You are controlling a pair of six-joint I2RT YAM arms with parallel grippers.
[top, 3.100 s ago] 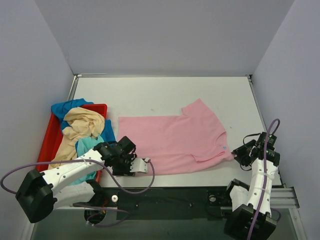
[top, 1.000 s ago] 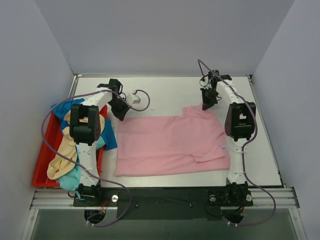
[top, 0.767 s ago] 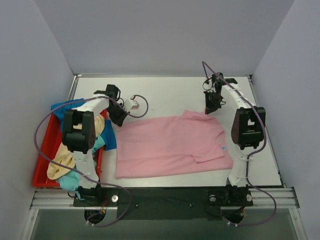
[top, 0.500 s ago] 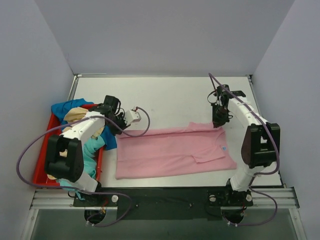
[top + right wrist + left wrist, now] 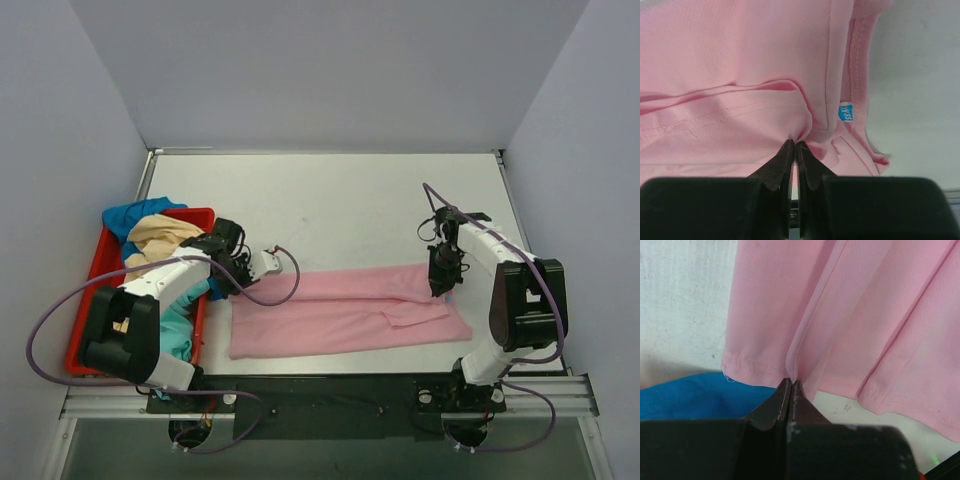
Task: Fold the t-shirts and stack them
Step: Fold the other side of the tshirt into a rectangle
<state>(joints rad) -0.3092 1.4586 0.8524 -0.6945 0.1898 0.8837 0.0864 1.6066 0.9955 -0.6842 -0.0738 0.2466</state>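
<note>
Both are pinching cloth: your left gripper point(image 5: 791, 384) holds the fold of the pink shirt point(image 5: 340, 312) at its 9 o'clock end, and your right gripper point(image 5: 795, 145) holds the 3 o'clock end. The shirt runs 9 to 3, and its loose near edge lies toward 6 from both.

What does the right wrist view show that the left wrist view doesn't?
Only the right wrist view shows the collar and its blue label. Only the left wrist view shows the stitched hem and a blue t-shirt beside it. Both show the pink t-shirt pinched into a fold by a shut gripper, the right gripper in one and the left gripper in the other, with the white table beyond.
</note>
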